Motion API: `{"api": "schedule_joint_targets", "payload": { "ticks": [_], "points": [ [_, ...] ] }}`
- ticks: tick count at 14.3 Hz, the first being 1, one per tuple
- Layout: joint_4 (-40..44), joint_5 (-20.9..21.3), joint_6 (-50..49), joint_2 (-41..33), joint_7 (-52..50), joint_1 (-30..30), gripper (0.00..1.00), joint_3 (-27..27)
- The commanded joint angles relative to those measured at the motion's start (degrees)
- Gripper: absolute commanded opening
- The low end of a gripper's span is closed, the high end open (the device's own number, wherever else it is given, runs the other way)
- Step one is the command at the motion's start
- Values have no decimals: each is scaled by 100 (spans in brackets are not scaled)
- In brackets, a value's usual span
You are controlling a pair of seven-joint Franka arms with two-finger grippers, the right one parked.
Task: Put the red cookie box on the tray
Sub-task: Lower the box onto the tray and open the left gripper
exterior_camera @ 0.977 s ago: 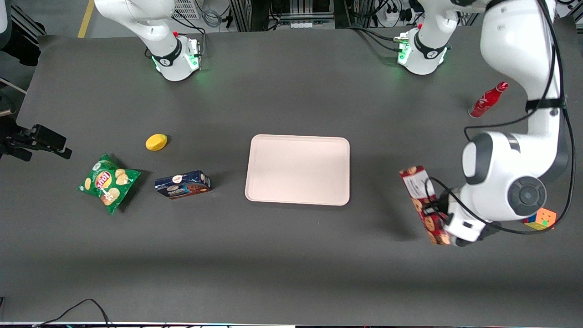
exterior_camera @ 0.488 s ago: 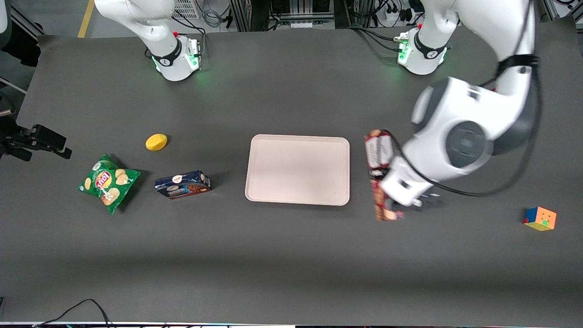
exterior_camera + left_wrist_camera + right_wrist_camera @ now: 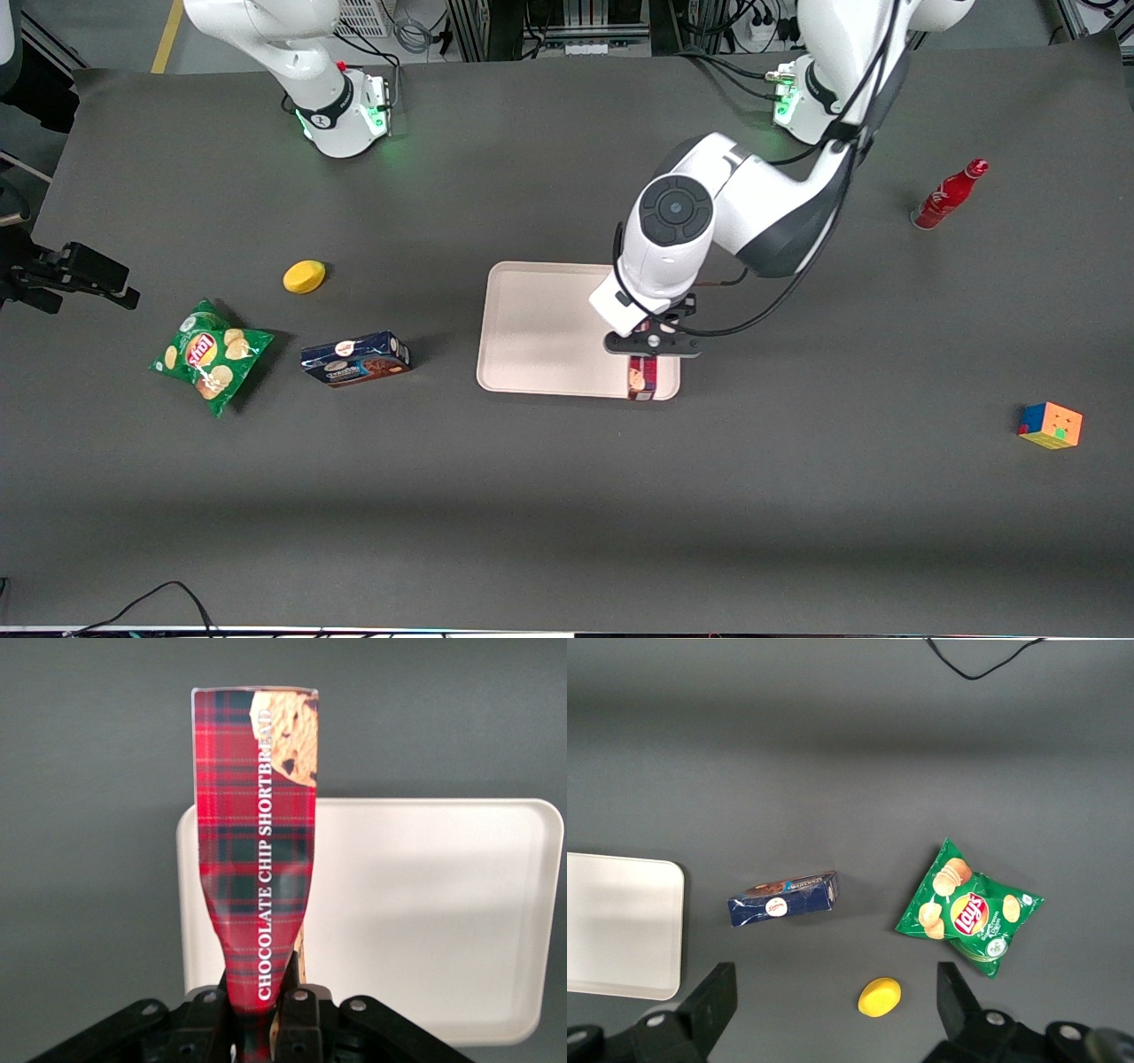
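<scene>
My left gripper (image 3: 653, 346) hangs over the tray (image 3: 549, 319), above the tray's corner nearest the front camera at the working arm's end. It is shut on the red cookie box (image 3: 642, 379), whose one end shows below the fingers. In the left wrist view the gripper (image 3: 260, 992) pinches the plaid carton (image 3: 257, 842) around its middle, denting it. The carton stretches away from the fingers, across the pale tray's (image 3: 425, 904) edge and out over the dark table.
A dark blue cookie box (image 3: 355, 358), a green chips bag (image 3: 210, 354) and a yellow object (image 3: 304, 276) lie toward the parked arm's end. A red bottle (image 3: 948, 194) and a colour cube (image 3: 1051, 424) stand toward the working arm's end.
The left arm has swung from the working arm's end of the table to above the tray, carrying the red cookie box with it.
</scene>
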Motion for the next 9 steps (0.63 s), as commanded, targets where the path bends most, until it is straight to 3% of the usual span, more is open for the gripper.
{"api": "schedule_joint_targets", "payload": {
  "ticks": [1,7,9],
  "points": [
    [-1586,89,1599,-504,-47,95,16,10],
    [-2484,483,1698,-838,-47,86,16,2],
    [-2668,590,2170,-795,-47,86,16,37]
  ]
}}
